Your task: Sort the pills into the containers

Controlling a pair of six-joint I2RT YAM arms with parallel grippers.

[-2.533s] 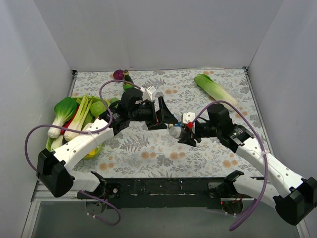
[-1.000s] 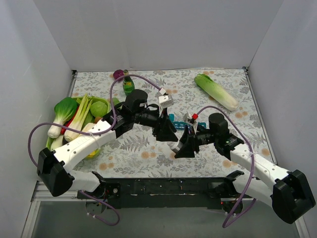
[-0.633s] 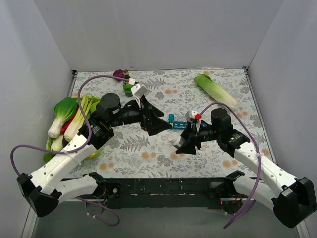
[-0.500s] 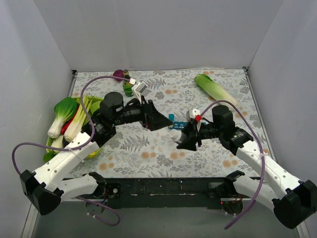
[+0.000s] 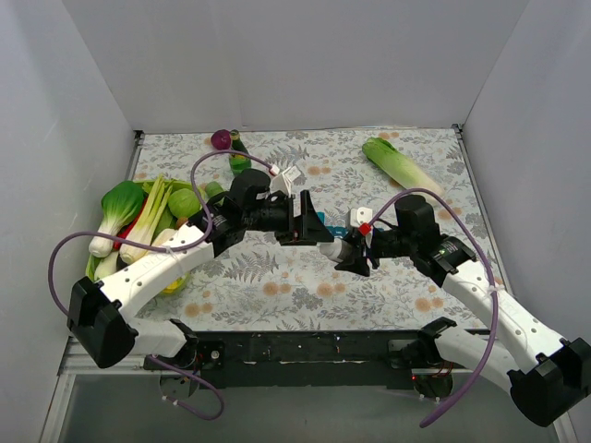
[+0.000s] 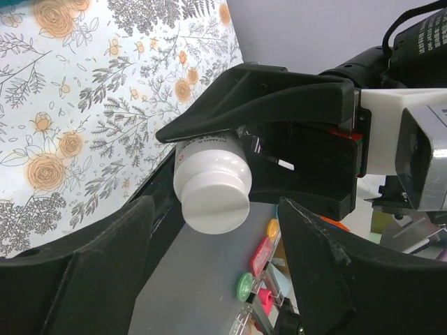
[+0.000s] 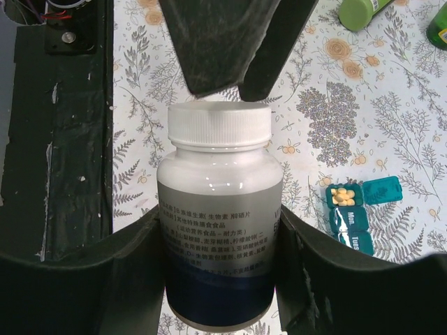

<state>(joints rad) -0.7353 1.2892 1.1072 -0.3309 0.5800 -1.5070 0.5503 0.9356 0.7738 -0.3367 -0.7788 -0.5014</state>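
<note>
My right gripper (image 5: 349,249) is shut on a white pill bottle (image 5: 329,249) with a white screw cap, held on its side above the table. In the right wrist view the bottle (image 7: 218,237) sits between my fingers (image 7: 105,279). My left gripper (image 5: 307,227) is open, with its jaws on either side of the bottle's cap (image 6: 211,190) and not touching it. The teal pill box (image 5: 319,220) lies behind the grippers, mostly hidden. In the right wrist view the pill box (image 7: 357,216) has one compartment open, with yellow pills (image 7: 342,196) inside.
Bok choy and other greens (image 5: 138,212) are piled at the left edge. A napa cabbage (image 5: 402,166) lies at the back right. A green bottle (image 5: 238,159) and a purple vegetable (image 5: 222,138) sit at the back. Walls close in three sides.
My left arm swung away to the left, then came back in, so its open jaws now face the bottle's cap. My right gripper kept hold of the bottle and shifted slightly.
</note>
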